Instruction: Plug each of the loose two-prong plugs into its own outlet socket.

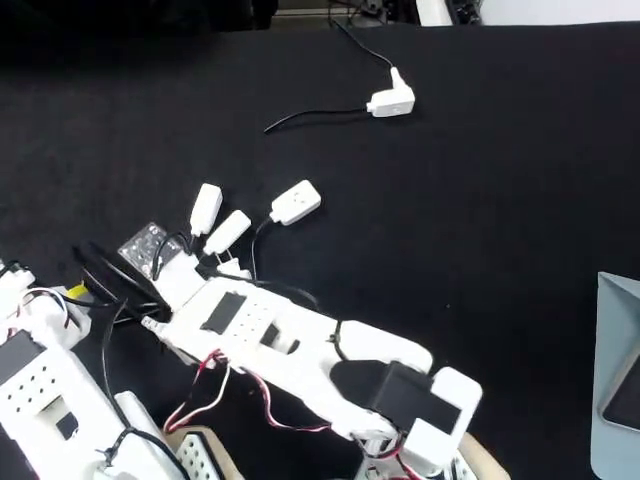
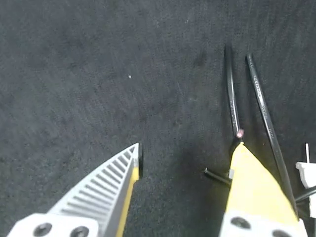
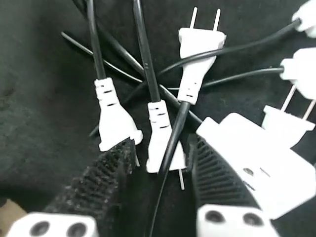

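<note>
Several white two-prong plugs on black cords lie bunched on the black cloth. My right gripper (image 3: 162,145) is open and straddles the middle plug (image 3: 159,129), with a black padded finger (image 3: 101,180) on each side. A second plug (image 3: 113,118) lies beside it, and a third plug (image 3: 198,54) points its prongs away. Three white outlet sockets (image 1: 207,208) (image 1: 228,232) (image 1: 296,202) lie just beyond the right arm (image 1: 300,350). A fourth socket (image 1: 391,101) lies far back. My left gripper (image 2: 188,148) is open over bare cloth beside two black cords (image 2: 232,98).
A grey tray (image 1: 612,300) holding a dark flat object sits at the table's right edge. The left arm's white body (image 1: 35,380) fills the near left corner. Black cords (image 1: 110,280) loop between the two arms.
</note>
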You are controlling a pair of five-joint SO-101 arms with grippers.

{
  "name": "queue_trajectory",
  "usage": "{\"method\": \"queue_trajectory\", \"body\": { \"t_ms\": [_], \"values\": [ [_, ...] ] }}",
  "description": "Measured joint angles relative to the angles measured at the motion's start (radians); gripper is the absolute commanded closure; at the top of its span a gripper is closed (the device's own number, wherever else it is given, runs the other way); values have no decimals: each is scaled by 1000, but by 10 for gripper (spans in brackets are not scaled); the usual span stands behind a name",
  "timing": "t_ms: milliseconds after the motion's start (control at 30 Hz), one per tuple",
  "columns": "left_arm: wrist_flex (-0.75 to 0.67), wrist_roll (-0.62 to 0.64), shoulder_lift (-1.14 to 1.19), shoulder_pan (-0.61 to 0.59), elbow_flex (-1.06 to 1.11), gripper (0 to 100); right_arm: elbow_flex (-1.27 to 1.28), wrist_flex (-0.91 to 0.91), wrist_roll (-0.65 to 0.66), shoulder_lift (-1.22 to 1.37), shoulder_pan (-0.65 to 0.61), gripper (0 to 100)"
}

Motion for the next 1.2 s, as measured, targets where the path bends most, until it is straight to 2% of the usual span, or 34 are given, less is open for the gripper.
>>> {"method": "queue_trajectory", "body": {
  "t_ms": [267,433,567,700,900,1200],
  "values": [
    [0,0,0,0,0,711,-69,12,26,106,3,872],
    [0,0,0,0,0,711,-219,146,29,210,8,876],
    [0,0,0,0,0,711,-265,201,29,233,17,992],
    [0,0,0,0,0,711,-269,222,29,229,52,988],
    [0,0,0,0,0,711,-206,299,71,101,126,986],
    [0,0,0,0,0,711,2,327,117,-310,311,986]
  ]
}}
